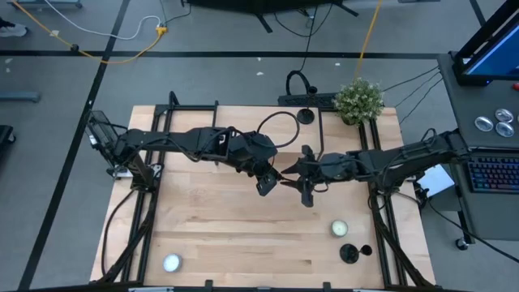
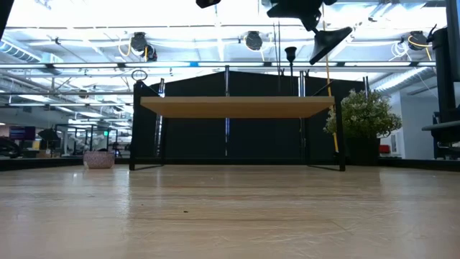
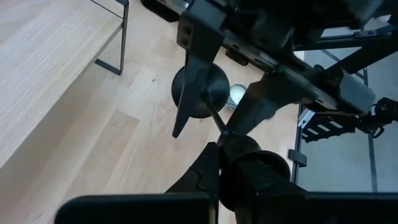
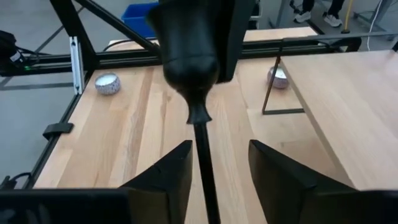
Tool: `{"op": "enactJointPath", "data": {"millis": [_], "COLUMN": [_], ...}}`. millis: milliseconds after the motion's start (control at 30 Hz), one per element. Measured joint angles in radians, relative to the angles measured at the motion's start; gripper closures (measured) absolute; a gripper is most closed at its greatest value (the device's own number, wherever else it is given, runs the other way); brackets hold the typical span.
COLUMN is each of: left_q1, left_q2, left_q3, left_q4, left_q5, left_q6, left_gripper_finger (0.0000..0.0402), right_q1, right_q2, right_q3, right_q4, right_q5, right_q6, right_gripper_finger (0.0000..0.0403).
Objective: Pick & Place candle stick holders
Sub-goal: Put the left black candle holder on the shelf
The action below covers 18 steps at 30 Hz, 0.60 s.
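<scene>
One black candle stick holder [image 3: 211, 112] is in the air over the middle of the table, between my two grippers. My left gripper [image 1: 272, 180] is shut on its cup end. My right gripper [image 1: 298, 180] faces it, open, with a finger on each side of the thin stem [image 4: 202, 155]; I cannot tell whether they touch it. The disc base [image 3: 208, 84] lies toward the right arm. A second holder [image 1: 305, 116] stands on its base at the back. A third [image 1: 350, 253] stands near the front right. My left gripper holds the holder by the cup end of its stem [image 3: 249, 158], which lies between the two fingers. It comes slanting down from the table's left. The holder is lifted clear of the table and is tilted, with its disc base pointing down and away toward my right gripper.
A raised wooden shelf on a black frame [image 2: 230, 106] stands at the back. A potted plant [image 1: 359, 99] is at the back right. One tea light [image 1: 339, 229] sits near the front right and another [image 1: 171, 262] at the front left.
</scene>
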Motion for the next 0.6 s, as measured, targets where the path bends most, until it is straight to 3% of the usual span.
{"op": "enactJointPath", "data": {"millis": [467,600], "left_q1": [0.0,0.0], "left_q2": [0.01,0.026], "left_q3": [0.0,0.0], "left_q4": [-0.008,0.001], "left_q5": [-0.001,-0.001], "left_q6": [-0.001,-0.001], "left_gripper_finger": [0.0389,0.0389], "right_q1": [-0.001,0.0], "right_q2": [-0.001,-0.001], "right_q3": [0.0,0.0], "right_q4": [0.012,0.008], "right_q5": [-0.003,-0.004], "right_q6": [0.0,0.0], "right_gripper_finger": [0.0321,0.0354]}}
